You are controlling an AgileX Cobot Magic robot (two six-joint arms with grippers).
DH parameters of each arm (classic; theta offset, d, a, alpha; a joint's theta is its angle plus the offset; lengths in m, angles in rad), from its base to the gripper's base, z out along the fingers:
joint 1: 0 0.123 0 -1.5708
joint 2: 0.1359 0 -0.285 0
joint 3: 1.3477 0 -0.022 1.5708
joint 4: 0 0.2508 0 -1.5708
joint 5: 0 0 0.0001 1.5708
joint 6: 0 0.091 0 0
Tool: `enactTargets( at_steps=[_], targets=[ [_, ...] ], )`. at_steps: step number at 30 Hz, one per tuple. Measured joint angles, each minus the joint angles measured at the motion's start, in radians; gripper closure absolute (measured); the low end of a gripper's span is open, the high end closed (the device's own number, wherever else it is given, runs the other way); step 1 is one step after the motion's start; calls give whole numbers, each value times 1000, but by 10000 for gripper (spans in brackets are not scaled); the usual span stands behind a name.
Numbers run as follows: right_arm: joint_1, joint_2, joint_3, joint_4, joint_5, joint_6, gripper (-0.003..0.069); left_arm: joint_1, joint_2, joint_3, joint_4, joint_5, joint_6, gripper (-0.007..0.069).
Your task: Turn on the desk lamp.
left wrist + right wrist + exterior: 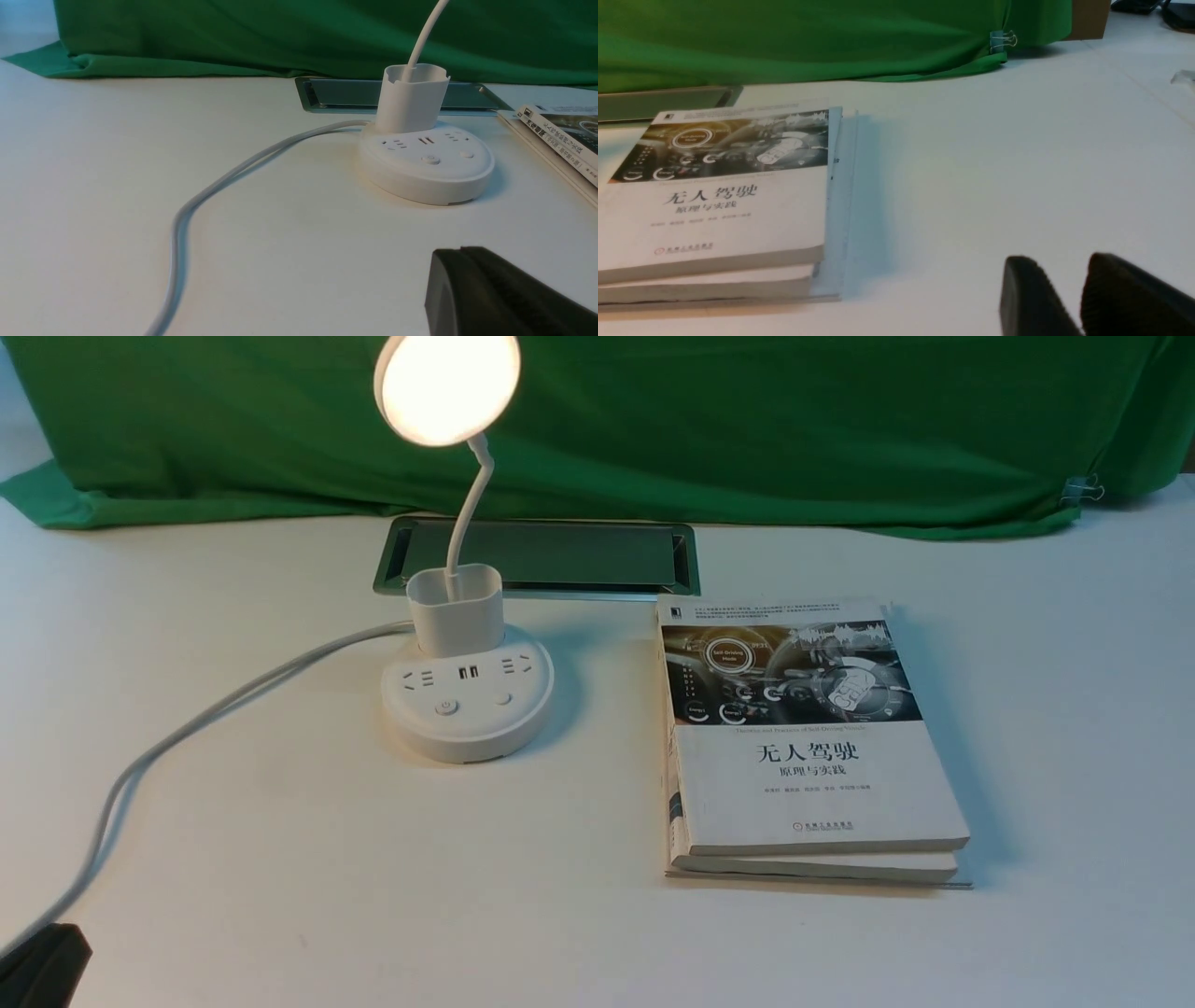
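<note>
The white desk lamp (pixel 467 695) stands at the middle left of the table, and its round disc head (pixel 446 385) glows warm white. Its thin neck rises from a cup-shaped holder (pixel 456 607) on a round base with sockets, USB ports and two buttons (pixel 446 707). The left wrist view shows the same base (pixel 426 161). My left gripper (pixel 460 251) is shut with nothing in it, low over the table and well short of the base; its dark tip (pixel 42 966) shows at the front left corner. My right gripper (pixel 1059 259) is open and empty, beside the book.
A white book (pixel 803 737) lies flat to the right of the lamp, on top of a second one. The lamp's grey cord (pixel 187 733) runs off to the front left. A metal-rimmed slot (pixel 541 555) is set in the table behind the lamp, before a green cloth (pixel 747 420).
</note>
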Motion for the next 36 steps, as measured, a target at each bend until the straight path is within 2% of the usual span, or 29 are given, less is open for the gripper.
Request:
enactTargets(
  at_steps=[36],
  targets=[
    [0,0,0,0,-1,0,419,2,0,0,0,0,0,622]
  ],
)
